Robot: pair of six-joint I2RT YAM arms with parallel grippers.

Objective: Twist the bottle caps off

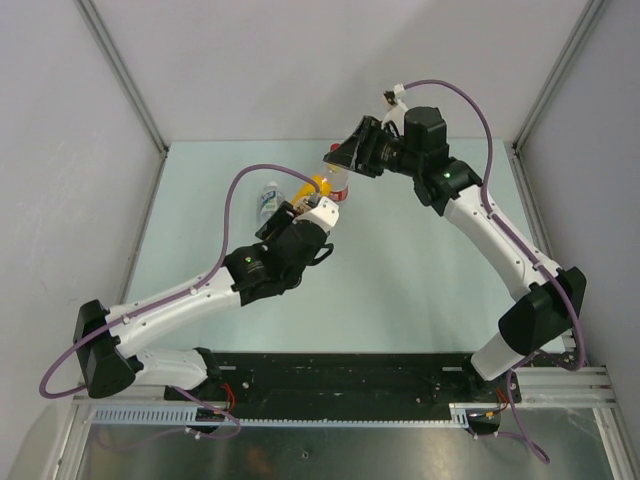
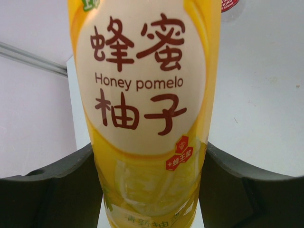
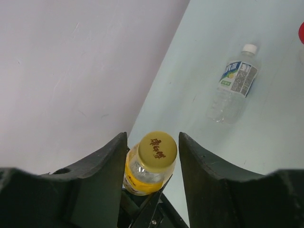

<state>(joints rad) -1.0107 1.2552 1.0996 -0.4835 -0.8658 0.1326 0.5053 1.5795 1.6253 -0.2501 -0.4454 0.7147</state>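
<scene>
My left gripper (image 2: 149, 190) is shut on the lower body of the yellow-orange Honey pomelo bottle (image 2: 142, 95) and holds it off the table; both also show in the top view, the gripper (image 1: 312, 203) and the bottle (image 1: 319, 184). Its yellow cap (image 3: 157, 148) points toward my right gripper (image 3: 153, 135), which is open with one finger on each side of the cap and narrow gaps between. The clear bottle with the blue-white label (image 3: 232, 85) lies on the table with its white cap (image 3: 249, 48) on. A red cap (image 3: 301, 33) shows at the frame edge.
The red-white labelled bottle (image 1: 340, 182) stands just beside the two grippers (image 1: 340, 160); its label shows in the left wrist view (image 2: 231, 5). The blue-white bottle (image 1: 267, 198) lies left of the left gripper. White enclosure walls (image 1: 120, 90) close in the table's sides and back.
</scene>
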